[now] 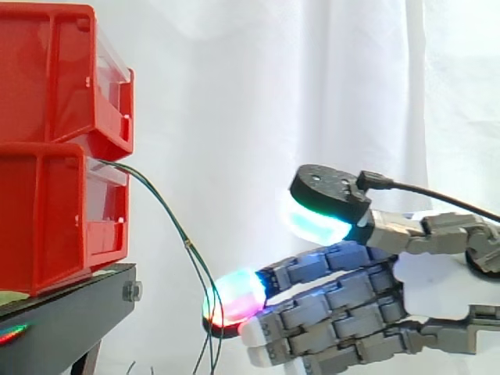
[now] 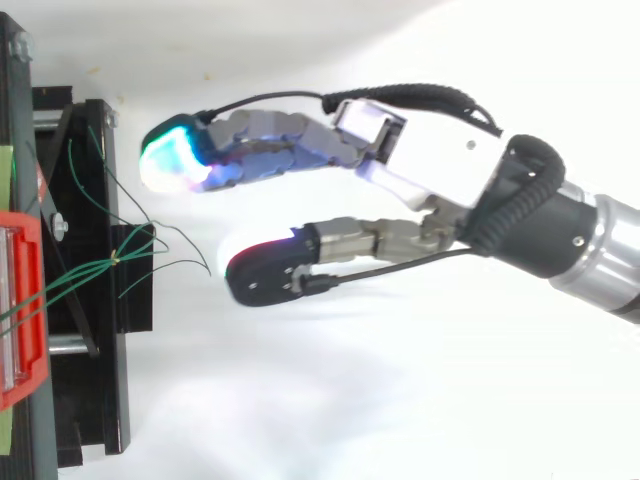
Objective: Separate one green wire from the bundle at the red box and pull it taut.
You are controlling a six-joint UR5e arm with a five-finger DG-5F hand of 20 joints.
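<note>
Open hand [image 1: 437, 273] facing green wires [image 1: 168, 215]
Fingers straight, gripping nothing; wires slant down just left of fingertips [image 1: 234, 297].

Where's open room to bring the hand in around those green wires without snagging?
Top view: bare white ground right of the black stand, both below the thumb and above the fingers. Side view: open air between the green wires and the thumb. Crowded: the stand's edge by the red box, where wires fan toward the open hand.
</note>
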